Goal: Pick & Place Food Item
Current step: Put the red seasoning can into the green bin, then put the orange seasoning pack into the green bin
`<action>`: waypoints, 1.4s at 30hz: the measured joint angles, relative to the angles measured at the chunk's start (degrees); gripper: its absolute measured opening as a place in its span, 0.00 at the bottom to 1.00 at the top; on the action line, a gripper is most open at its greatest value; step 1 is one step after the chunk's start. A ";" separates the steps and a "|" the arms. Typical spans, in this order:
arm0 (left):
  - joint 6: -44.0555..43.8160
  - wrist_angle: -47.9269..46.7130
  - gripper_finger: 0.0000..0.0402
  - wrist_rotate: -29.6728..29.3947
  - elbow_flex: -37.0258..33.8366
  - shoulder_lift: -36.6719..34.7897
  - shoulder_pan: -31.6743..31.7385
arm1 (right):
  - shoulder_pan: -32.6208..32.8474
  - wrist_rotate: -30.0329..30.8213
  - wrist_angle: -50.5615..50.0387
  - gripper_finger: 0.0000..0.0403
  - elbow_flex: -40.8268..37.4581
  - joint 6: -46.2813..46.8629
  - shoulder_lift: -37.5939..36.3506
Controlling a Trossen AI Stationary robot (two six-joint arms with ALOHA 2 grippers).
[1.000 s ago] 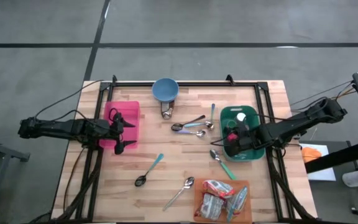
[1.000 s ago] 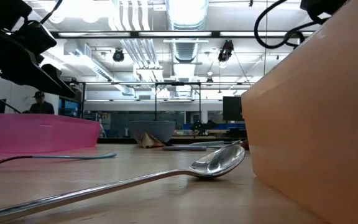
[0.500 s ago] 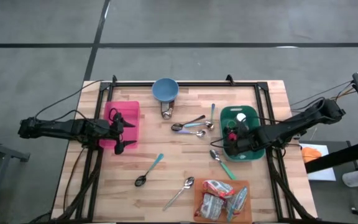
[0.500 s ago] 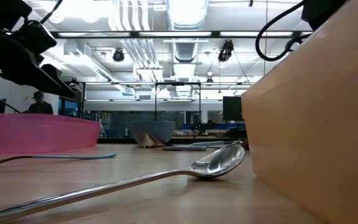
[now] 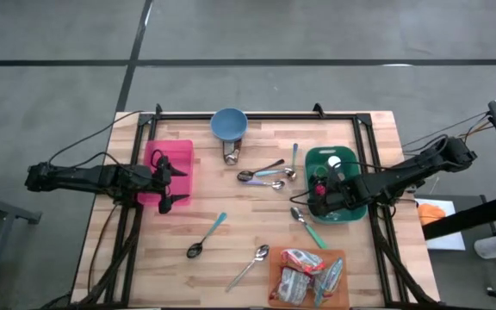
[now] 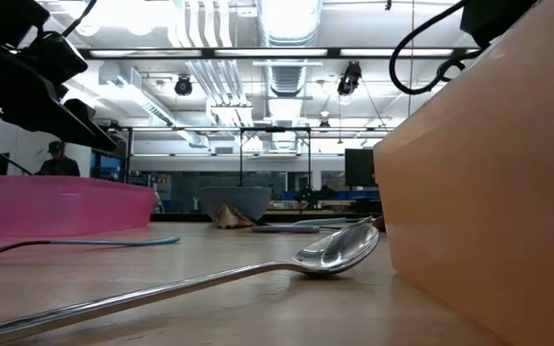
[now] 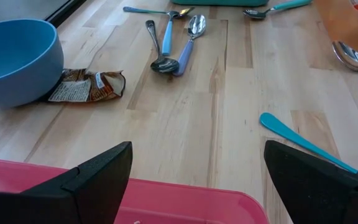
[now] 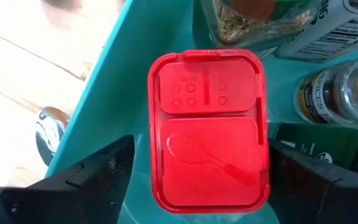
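The right gripper (image 5: 317,191) hangs over the green bin (image 5: 349,158) at the table's 3 o'clock side — fingers spread wide, gripping nothing. Directly below sits a red-lidded spice jar (image 8: 207,129), upright among other jars. The left gripper (image 5: 172,181) waits over the pink bin (image 5: 185,151) at 9 o'clock — spread, empty.

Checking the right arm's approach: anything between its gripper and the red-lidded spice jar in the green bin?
Nothing visible. The right gripper hangs open directly over the red flip-top lid of the spice jar in the green plastic bin. Other jars crowd beside it, not over it.
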 joint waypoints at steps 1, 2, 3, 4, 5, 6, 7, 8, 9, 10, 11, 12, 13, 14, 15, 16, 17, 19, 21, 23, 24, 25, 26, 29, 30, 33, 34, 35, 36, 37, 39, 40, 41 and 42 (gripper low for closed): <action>-0.01 0.00 0.92 0.00 0.01 0.00 0.00 | 0.02 0.00 0.01 0.80 0.00 0.01 -0.02; 0.00 0.02 0.92 0.00 -0.01 0.00 0.00 | 0.02 -0.01 0.01 0.80 0.00 0.00 -0.02; 0.00 0.00 0.92 0.00 -0.01 0.00 -0.02 | 0.02 -0.02 0.03 0.80 0.00 0.00 -0.02; 0.00 0.02 0.92 0.00 0.01 0.00 -0.02 | 0.01 -0.02 0.08 0.81 0.00 0.00 -0.02; -0.01 0.00 0.92 -0.01 0.00 0.00 0.00 | 0.00 -0.02 0.13 0.81 0.00 -0.02 -0.02; 0.00 0.01 0.92 0.00 0.01 0.00 0.00 | 0.01 -0.02 0.17 0.81 0.00 -0.01 -0.02; 0.00 0.00 0.92 0.00 0.00 0.00 0.00 | 0.02 -0.02 0.18 0.81 0.00 -0.02 -0.02; -0.01 0.01 0.92 0.00 0.01 0.00 0.00 | 0.00 -0.02 0.18 0.81 0.00 -0.03 -0.02; 0.00 0.00 0.92 0.00 -0.01 0.00 0.00 | 0.00 -0.02 0.18 0.81 0.02 -0.04 -0.02; -0.01 0.00 0.92 0.00 0.01 0.00 0.00 | 0.00 -0.02 0.14 0.81 0.11 -0.24 -0.02; -0.01 0.00 0.92 0.00 0.01 0.00 -0.01 | 0.02 -0.04 0.05 0.81 0.36 -0.26 -0.02; 0.00 0.00 0.92 -0.02 -0.01 0.00 -0.02 | 0.02 -0.04 -0.24 0.81 0.77 -0.26 -0.02; 0.00 0.00 0.92 0.00 0.01 0.00 -0.02 | 0.02 -0.04 -0.62 0.81 1.21 -0.27 -0.04; 0.00 0.02 0.92 -0.02 0.01 0.00 -0.02 | 0.02 -0.04 -1.09 0.81 1.74 -0.38 -0.07; 0.00 0.00 0.92 0.00 0.01 0.00 0.00 | 0.02 -0.02 -1.94 0.81 2.41 -0.64 -0.07; -0.01 0.00 0.92 0.00 0.01 0.00 0.00 | 0.02 -0.02 -2.80 0.81 3.15 -1.11 -0.07; 0.00 0.00 0.92 -0.01 0.01 0.00 0.00 | 0.02 -0.03 -3.95 0.81 4.08 -1.52 -0.07; 0.00 0.02 0.92 -0.02 0.01 0.00 0.00 | 0.02 -0.02 -5.85 0.81 5.88 -1.77 -0.07; 0.00 0.00 0.92 0.00 0.01 0.00 -0.02 | 0.02 0.00 -7.85 0.81 7.89 -2.15 -0.07; 0.00 0.00 0.92 -0.02 0.01 0.00 0.00 | 0.02 0.02 -9.48 0.81 10.04 -3.40 -0.10; 0.00 0.02 0.92 0.00 0.01 0.00 -0.02 | 0.02 0.02 -10.17 0.81 11.08 -4.04 -0.11; 0.00 0.00 0.92 -0.01 0.01 0.00 -0.01 | 0.02 0.02 -10.93 0.81 12.09 -4.72 -0.11; -0.01 0.00 0.92 0.00 0.01 0.00 -0.01 | 0.02 0.04 -11.50 0.81 13.15 -5.48 -0.11; 0.00 0.00 0.92 0.00 0.00 0.01 0.00 | 0.02 0.40 -12.97 0.81 16.39 -8.26 -0.11; 0.00 0.00 0.92 0.00 0.01 0.01 0.00 | 0.02 0.47 -13.31 0.81 17.48 -9.45 -0.11; 0.00 0.02 0.92 0.00 0.01 0.02 0.00 | 0.02 0.94 -13.48 0.81 20.38 -13.57 -0.11; -0.02 0.00 0.92 0.00 0.01 0.02 0.00 | 0.02 1.56 -13.47 0.81 21.29 -15.11 -0.11; 0.00 0.02 0.92 0.00 -0.01 0.00 -0.01 | 0.02 2.24 -13.30 0.81 22.10 -16.53 -0.10; -0.02 0.00 0.92 0.00 0.01 0.00 0.00 | 0.02 2.93 -12.99 0.81 22.85 -18.06 -0.01; 0.00 0.00 0.92 0.00 0.00 0.00 -0.01 | 0.02 3.69 -12.35 0.81 23.47 -19.81 0.07; 0.00 0.01 0.92 0.00 0.01 0.00 0.00 | 0.02 4.87 -10.59 0.81 24.48 -22.94 0.43; 0.00 0.00 0.92 0.00 0.01 0.02 0.00 | 0.02 5.42 -9.65 0.81 24.79 -24.38 0.59; 0.00 0.00 0.92 0.00 -0.01 0.02 -0.02 | 0.02 5.79 -8.54 0.81 25.05 -25.56 0.83; 0.00 0.02 0.92 -0.02 0.01 0.02 0.00 | 0.02 6.45 -7.27 0.81 25.29 -26.64 1.05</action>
